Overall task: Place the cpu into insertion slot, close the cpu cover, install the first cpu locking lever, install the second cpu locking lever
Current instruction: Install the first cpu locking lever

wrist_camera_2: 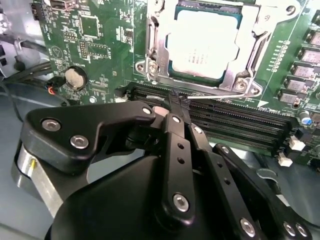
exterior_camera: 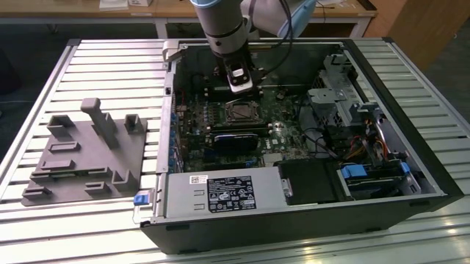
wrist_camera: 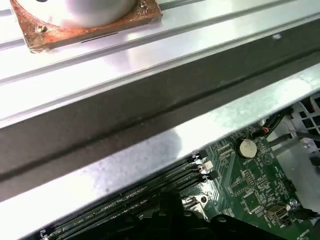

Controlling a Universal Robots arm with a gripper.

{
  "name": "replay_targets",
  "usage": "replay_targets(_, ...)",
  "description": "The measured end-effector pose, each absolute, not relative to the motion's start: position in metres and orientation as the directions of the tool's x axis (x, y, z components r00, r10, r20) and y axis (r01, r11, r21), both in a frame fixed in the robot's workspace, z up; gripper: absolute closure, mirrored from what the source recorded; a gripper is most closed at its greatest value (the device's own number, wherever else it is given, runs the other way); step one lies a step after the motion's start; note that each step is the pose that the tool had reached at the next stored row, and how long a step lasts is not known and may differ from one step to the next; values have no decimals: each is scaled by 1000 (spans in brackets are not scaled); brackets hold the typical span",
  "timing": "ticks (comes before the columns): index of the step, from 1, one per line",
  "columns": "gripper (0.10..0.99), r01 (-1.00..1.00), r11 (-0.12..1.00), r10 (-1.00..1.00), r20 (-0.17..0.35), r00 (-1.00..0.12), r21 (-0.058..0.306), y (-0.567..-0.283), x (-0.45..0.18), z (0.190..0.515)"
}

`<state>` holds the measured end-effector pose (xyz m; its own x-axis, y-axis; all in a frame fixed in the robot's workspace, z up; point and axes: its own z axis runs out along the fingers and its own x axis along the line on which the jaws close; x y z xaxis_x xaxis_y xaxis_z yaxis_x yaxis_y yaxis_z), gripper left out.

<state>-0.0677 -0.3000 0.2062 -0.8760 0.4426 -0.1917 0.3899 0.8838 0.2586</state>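
Note:
In the second wrist view the cpu (wrist_camera_2: 202,45) lies flat in the insertion slot, its pale metal top showing. The cpu cover (wrist_camera_2: 154,52), a silvery frame, is folded down over its edges. A thin silvery locking lever (wrist_camera_2: 220,98) runs along the socket's near side to my fingertips. My gripper (wrist_camera_2: 177,102) has its black fingers pressed together around that lever's end, just above the memory slots (wrist_camera_2: 235,125). In the exterior view the gripper (exterior_camera: 243,88) hangs inside the open computer case, just behind the socket (exterior_camera: 239,112).
A grey power supply box (exterior_camera: 220,193) fills the case's front. Cables and drive bays (exterior_camera: 367,137) crowd the exterior view's right. A grey fixture block (exterior_camera: 81,154) lies on the slatted table at its left. A coin battery (wrist_camera: 245,147) sits on the green board.

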Motion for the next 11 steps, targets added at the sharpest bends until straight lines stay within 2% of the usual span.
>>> replay_targets(11,980,365,884,442,-269,-856,292,-300,-81,203)
